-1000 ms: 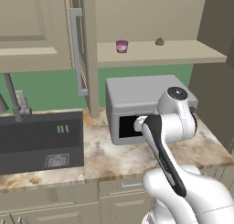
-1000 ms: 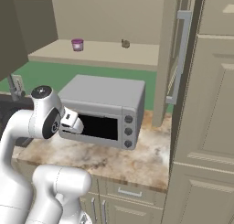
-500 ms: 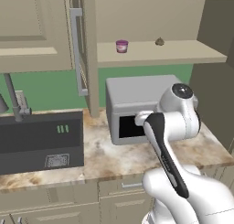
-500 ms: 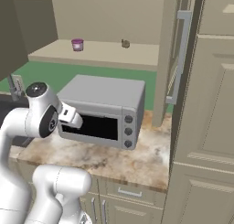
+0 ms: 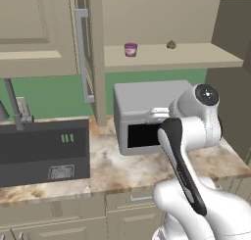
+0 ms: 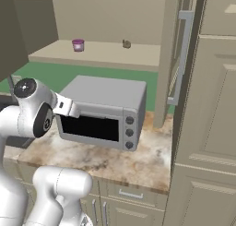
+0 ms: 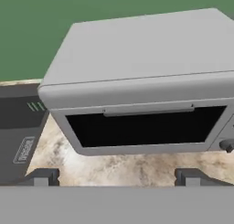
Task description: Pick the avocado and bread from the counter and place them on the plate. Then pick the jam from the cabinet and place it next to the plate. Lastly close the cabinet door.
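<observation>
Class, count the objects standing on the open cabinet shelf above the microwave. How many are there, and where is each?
2. A small purple jam jar stands toward the shelf's left, near the front edge; a tiny brown lump sits to its right, farther back. The open cabinet door could hide more.

Just ahead of the gripper (image 7: 116, 176), the microwave (image 7: 141, 77) has a smooth, matt grey metal-like casing and a glossy black window. Below it the counter (image 7: 132, 166) looks like polished marbled stone. Above, the cabinet door (image 5: 37, 31) is matt beige panel with a brushed silver handle (image 5: 82, 55).
</observation>
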Tool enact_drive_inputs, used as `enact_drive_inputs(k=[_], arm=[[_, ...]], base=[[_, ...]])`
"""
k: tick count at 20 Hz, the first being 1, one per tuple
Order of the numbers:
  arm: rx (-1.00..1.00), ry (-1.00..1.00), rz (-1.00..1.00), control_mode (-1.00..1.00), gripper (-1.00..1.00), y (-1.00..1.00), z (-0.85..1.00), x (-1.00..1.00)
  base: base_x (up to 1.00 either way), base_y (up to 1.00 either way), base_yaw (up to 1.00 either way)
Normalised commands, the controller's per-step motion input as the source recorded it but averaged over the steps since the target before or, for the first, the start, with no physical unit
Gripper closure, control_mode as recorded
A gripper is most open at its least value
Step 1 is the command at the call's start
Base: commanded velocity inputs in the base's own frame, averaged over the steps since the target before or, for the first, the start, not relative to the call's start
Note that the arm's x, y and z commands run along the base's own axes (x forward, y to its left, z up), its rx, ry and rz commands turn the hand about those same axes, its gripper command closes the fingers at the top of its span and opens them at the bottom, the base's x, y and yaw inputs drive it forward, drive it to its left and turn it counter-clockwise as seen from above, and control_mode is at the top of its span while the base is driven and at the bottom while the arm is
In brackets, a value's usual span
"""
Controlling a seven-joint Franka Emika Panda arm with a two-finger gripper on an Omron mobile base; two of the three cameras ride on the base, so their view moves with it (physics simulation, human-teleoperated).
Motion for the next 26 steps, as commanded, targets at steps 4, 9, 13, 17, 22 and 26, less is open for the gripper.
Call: enact_drive_inputs(k=[4,9,13,17,22,26], arm=[[-0.01,-0.20,0.05,-1.00,-1.00,0.00,0.56,-0.01],[-0.02,-0.09,0.06,-1.00,-1.00,0.00,0.54,0.00],[-0.01,-0.02,0.01,-1.00,-1.00,0.00,0.54,0.00],[-0.01,0.00,0.00,-1.00,-1.00,0.00,0.57,0.00],[-0.03,-0.01,0.00,-1.00,-1.00,0.06,0.55,0.00],[-0.04,-0.06,0.00,-1.00,-1.00,0.06,0.45,0.08]], base=[[0.00,0.00,0.00],[0.00,0.00,0.00],[0.00,0.00,0.00],[0.00,0.00,0.00],[0.00,0.00,0.00],[0.00,0.00,0.00]])
